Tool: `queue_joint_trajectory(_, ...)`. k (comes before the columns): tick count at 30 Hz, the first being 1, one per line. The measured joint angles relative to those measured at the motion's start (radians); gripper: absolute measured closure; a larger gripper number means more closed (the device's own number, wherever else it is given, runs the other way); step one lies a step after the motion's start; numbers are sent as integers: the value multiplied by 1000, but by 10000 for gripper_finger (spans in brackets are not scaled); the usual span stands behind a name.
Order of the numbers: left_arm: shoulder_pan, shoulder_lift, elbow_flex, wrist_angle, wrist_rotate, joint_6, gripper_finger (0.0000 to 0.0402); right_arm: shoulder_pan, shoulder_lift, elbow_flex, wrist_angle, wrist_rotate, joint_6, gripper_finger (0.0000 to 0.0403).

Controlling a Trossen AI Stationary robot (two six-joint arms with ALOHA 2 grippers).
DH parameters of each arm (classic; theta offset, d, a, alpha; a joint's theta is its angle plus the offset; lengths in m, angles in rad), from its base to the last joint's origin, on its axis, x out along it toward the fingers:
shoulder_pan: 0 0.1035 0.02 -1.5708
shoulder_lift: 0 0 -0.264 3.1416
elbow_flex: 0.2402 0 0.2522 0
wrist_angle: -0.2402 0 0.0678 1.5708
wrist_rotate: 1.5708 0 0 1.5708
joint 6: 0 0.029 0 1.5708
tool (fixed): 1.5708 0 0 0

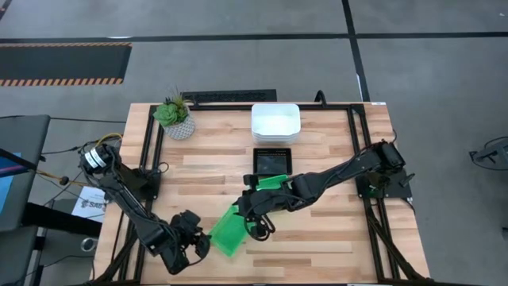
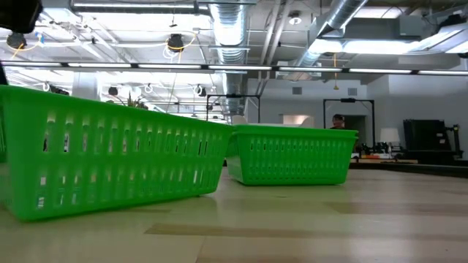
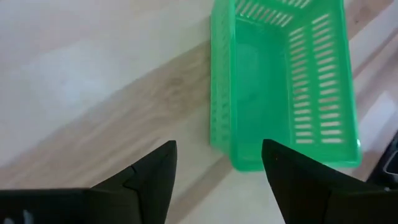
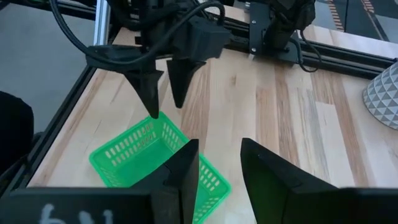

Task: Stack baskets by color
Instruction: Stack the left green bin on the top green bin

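Observation:
A bright green mesh basket (image 1: pixel 228 232) (image 3: pixel 286 81) (image 4: pixel 140 155) stands on its bottom near the table's front edge, mouth up and askew. My left gripper (image 1: pixel 198 242) (image 3: pixel 219 148) hangs open just above the basket's left end, pointing steeply down; in the right wrist view its fingers (image 4: pixel 152 102) stand over that end's rim, and I cannot tell whether they touch it. My right gripper (image 1: pixel 258 226) (image 4: pixel 221 165) is open above the basket's right end with nothing between its fingers. A second green basket (image 1: pixel 274 183) (image 2: pixel 292 155) sits under the right arm.
A black mesh basket (image 1: pixel 272 161) sits at mid table with a white stack (image 1: pixel 275 121) behind it at the far edge. A potted plant (image 1: pixel 176 117) stands far left. Bare wood (image 1: pixel 333 238) lies at the front right. The black frame rails (image 4: pixel 99 68) run along the table's sides.

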Motion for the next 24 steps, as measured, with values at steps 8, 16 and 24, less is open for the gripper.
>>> queue_joint_trajectory(8,43,0,0,-61,-8,55,178,-29,115,-2,35,-103,-42,236)
queue_joint_trajectory(16,53,-4,-3,-189,50,51,178,-79,197,2,124,-233,-89,202)
queue_joint_trajectory(24,49,-31,-3,-260,101,43,178,-121,220,0,180,-269,-152,185)
